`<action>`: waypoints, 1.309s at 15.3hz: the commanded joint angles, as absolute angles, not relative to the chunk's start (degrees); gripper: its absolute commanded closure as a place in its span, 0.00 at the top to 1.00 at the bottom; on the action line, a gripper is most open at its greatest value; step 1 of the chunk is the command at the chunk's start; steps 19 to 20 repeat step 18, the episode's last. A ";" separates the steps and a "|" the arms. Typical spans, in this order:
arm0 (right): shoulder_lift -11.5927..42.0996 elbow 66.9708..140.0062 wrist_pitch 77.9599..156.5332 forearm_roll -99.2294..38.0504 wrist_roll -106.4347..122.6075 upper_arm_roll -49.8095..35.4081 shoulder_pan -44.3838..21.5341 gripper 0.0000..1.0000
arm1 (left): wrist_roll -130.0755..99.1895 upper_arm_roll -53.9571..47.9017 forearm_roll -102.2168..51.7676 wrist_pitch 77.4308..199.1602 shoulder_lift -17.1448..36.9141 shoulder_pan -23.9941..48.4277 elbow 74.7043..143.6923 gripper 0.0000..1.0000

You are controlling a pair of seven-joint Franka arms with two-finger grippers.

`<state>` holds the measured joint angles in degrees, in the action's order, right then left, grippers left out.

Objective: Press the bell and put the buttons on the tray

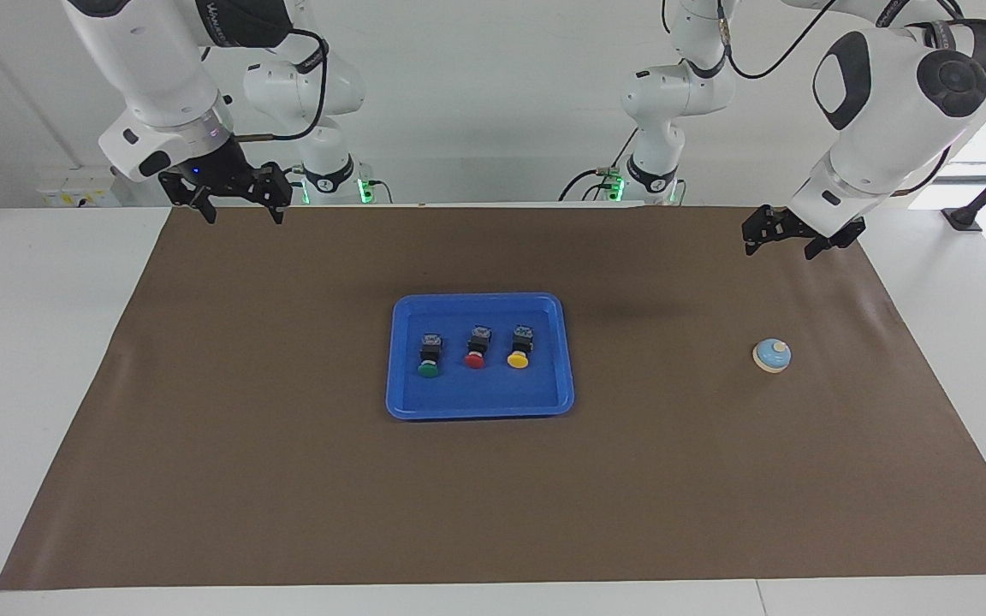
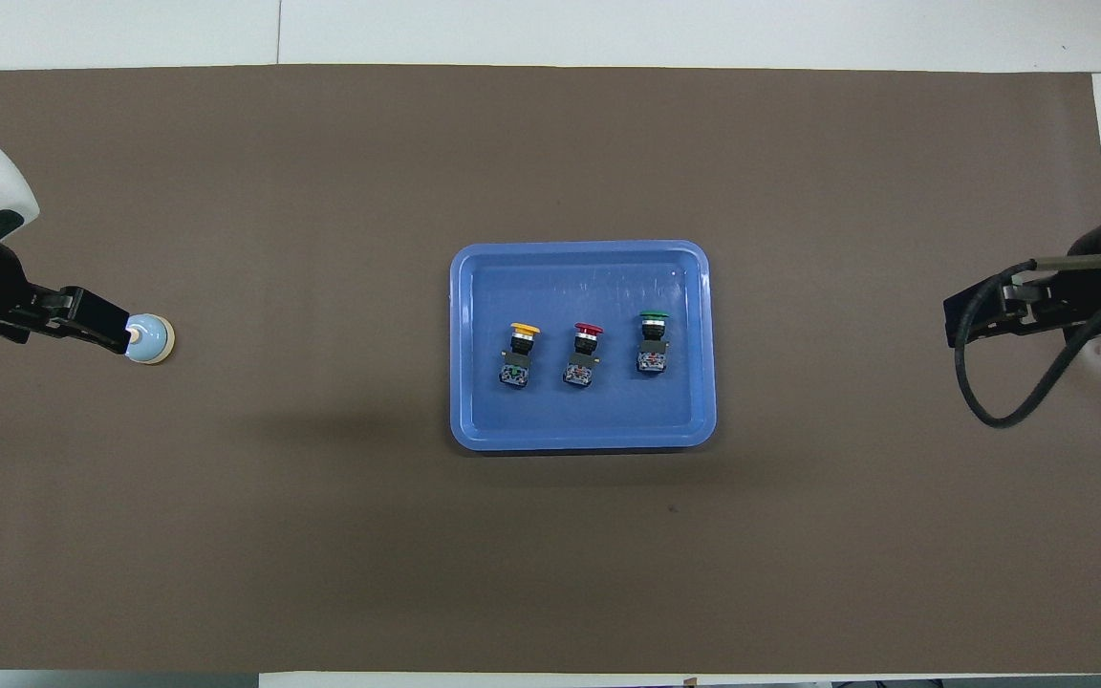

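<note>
1. The bell (image 1: 772, 355) is the one thing you have left to deal with, as I judge it: it sits alone on the brown mat (image 1: 288, 479) toward the left arm's end of the table, well apart from the tray (image 1: 399, 402).
2. All three buttons already lie in a row in the tray: green (image 1: 429, 358), red (image 1: 476, 349) and yellow (image 1: 519, 348), each on its side with its cap pointing away from the robots.
3. Your left gripper (image 1: 782, 234) hangs up in the air over the mat. From above it seems to cover the bell's edge, but the facing view shows a clear gap, so it touches nothing.
4. The bell lies nearly straight below that gripper; a downward move onto the white knob looks like what the press calls for.
5. The left gripper's fingers are spread wide.
6. Your right gripper (image 1: 240, 208) waits high over the mat's edge at the right arm's end, fingers spread wide, holding nothing. It is much the farther from the bell, so leave the press to the left arm.
</note>
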<state>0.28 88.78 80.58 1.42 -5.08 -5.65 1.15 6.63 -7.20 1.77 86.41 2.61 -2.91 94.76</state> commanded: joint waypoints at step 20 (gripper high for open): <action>-0.70 89.74 80.51 1.85 -3.78 -6.06 1.85 1.00 | 2.81 -6.42 2.55 89.30 3.43 0.44 93.51 1.00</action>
